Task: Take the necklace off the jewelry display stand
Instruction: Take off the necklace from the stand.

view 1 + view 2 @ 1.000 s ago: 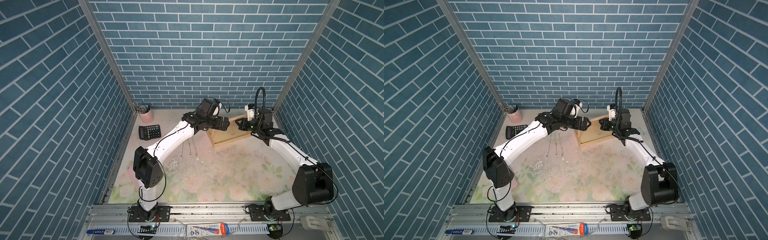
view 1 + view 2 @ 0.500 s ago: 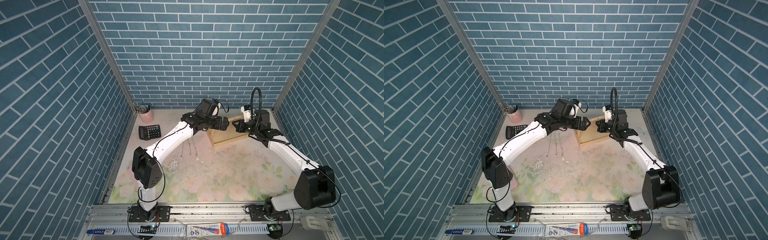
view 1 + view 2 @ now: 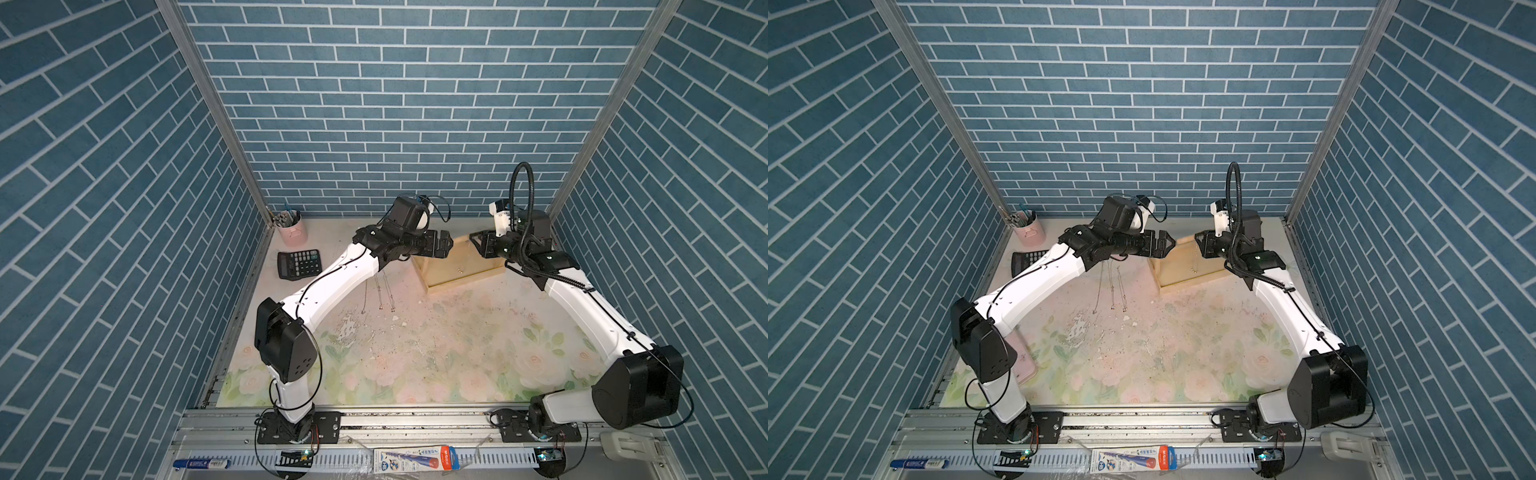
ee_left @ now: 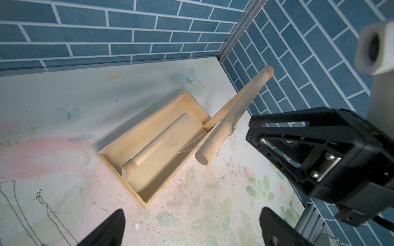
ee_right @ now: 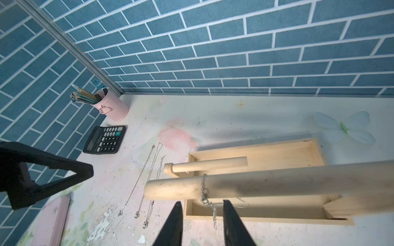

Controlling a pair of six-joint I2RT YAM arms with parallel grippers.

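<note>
- The necklace (image 5: 204, 192) is looped over the dowel bar (image 5: 277, 183) of the jewelry display stand (image 4: 162, 174), close to the bar's end, so sliding it off looks easy.
- The right gripper (image 5: 202, 203) sits right under it, jaws slightly apart, chain dangling between them, nothing pinched.
- The left gripper (image 4: 191, 210) hovers by that end, jaws spread wide, empty.

The free end of the bar (image 5: 266, 185) on the stand (image 3: 465, 282) hangs clear; the left gripper (image 3: 445, 246) faces it across a gap. Three loose chains (image 5: 147, 181) lie just beside the stand. Open surface (image 3: 457, 353) lies in front, a wall (image 3: 415, 166) near behind.
</note>
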